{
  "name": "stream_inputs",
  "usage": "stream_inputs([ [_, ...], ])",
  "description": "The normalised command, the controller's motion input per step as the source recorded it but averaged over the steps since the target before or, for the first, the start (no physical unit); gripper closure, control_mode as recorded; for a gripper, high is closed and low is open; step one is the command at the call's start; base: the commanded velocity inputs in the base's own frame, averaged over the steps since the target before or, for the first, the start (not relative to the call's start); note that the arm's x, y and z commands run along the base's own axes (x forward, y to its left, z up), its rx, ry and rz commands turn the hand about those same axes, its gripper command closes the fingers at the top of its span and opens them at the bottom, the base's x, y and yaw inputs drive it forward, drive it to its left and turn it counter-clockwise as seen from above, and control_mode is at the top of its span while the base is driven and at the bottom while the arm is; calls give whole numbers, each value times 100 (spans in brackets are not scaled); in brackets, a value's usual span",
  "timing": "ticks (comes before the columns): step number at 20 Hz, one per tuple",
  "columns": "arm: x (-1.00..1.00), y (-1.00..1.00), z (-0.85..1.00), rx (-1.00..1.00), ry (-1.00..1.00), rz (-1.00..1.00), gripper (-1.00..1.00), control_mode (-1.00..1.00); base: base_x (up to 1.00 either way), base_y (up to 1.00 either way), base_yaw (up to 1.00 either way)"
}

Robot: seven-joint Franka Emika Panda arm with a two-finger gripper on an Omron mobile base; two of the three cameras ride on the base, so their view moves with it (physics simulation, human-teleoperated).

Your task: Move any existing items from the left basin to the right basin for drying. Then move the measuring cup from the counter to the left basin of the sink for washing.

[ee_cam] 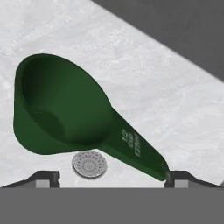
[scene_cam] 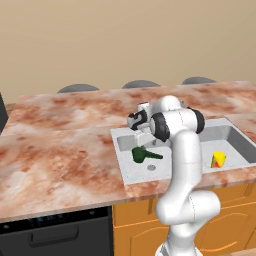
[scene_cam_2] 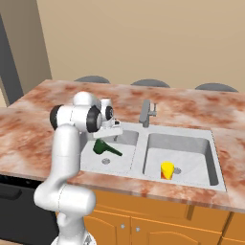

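my claw [ee_cam: 111, 177] wide, holding nothing | green cup [ee_cam: 65, 105] just below it in left basin [scene_cam: 131, 170] for washing | yellow carton [scene_cam: 218, 159] off right, drying

Dark green measuring cup [ee_cam: 65, 105] in left basin [scene_cam: 131, 170] nr drain; yellow carton [scene_cam_2: 167, 170] in right basin [scene_cam_2: 191, 143].

marbled counter [scene_cam: 60, 150] carries the grey double sink [scene_cam_2: 217, 162].
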Motion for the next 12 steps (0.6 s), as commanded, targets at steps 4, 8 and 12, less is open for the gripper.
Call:
stream_inputs([
  [4,-13,0,53,0,0,0,-100,-100,0,0,0],
  [8,-19,2,56,0,0,0,-100,-100,0,0,0],
  [12,-36,16,51,0,0,0,-100,-100,0,0,0],
])
